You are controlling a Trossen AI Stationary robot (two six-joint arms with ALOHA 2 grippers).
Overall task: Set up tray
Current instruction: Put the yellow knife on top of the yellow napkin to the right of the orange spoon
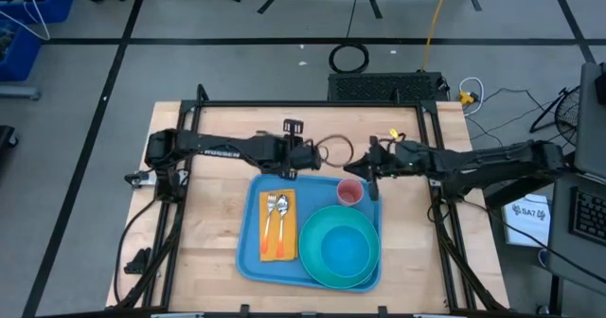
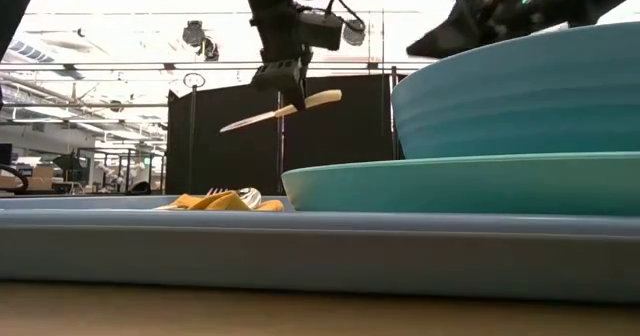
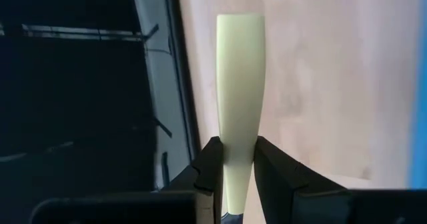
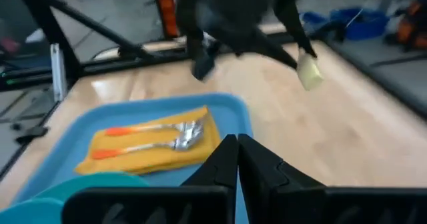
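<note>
The blue tray [image 1: 248,252] lies on the wooden table. On it a yellow napkin [image 1: 277,247] carries a fork and a spoon [image 4: 180,134] with orange handles. A turquoise bowl [image 1: 341,247] stands on a turquoise plate [image 2: 460,181], and a pink cup [image 1: 349,193] stands at the tray's far right corner. My left gripper [image 1: 289,169] hangs over the tray's far edge, shut on a knife [image 2: 280,111] with a cream handle. My right gripper [image 4: 237,151] is shut and empty, in the air near the cup. My left gripper pinches the knife's cream handle at its narrow end [image 3: 238,159], near the blade, between its two fingers [image 3: 208,167]. The fingers slant down from above. The knife is lifted clear and tilted: the handle's broad end [image 2: 322,99] is higher, toward the table's right, and the blade [image 2: 245,122] lower.
Bare wood lies left of the tray [image 1: 204,233] and beyond its far edge [image 1: 322,124]. A black frame [image 1: 312,104] runs round the table's edges. Cables lie on the floor past the far edge.
</note>
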